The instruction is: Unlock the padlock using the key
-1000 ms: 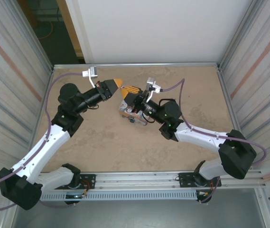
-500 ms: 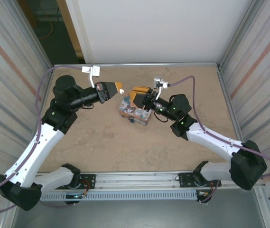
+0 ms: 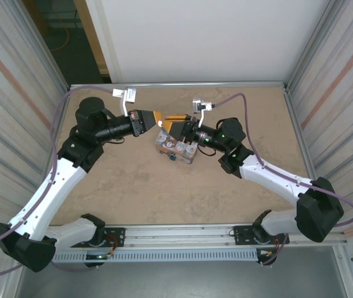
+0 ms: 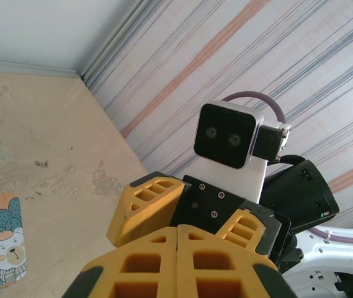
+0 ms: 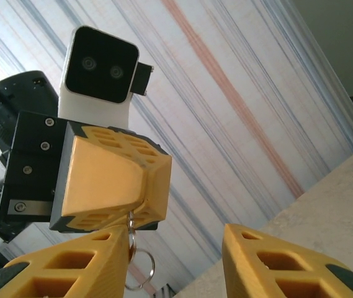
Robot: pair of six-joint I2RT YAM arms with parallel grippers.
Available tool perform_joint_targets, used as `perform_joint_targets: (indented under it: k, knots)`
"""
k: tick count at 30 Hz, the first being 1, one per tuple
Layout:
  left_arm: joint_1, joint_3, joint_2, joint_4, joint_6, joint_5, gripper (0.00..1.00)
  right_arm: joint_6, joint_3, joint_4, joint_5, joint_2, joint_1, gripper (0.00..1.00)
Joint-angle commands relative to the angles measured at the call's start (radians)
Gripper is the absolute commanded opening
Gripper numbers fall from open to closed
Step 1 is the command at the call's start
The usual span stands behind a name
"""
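Just beyond the tin point(image 3: 176, 148), the left jaws are pinching the key point(image 5: 131, 225) tight, probably offering it to the half-parted right jaws; the padlock point(image 3: 172, 157) is lying at the tin's near edge.

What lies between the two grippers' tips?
A small metal ring, dangling from the tip of the shut left gripper into the gap of the open right gripper; the right wrist view shows it.
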Motion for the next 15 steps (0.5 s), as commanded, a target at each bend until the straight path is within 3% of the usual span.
perform_joint_targets:
  k: [1, 15]
  knots:
    - [0.006, 0.003, 0.001, 0.005, 0.018, 0.010, 0.00, 0.038, 0.035, 0.040, -0.030, 0.015, 0.011, 0.40]
    - [0.019, -0.008, 0.002, -0.014, 0.011, -0.019, 0.00, 0.050, 0.032, 0.021, -0.037, 0.017, 0.030, 0.37]
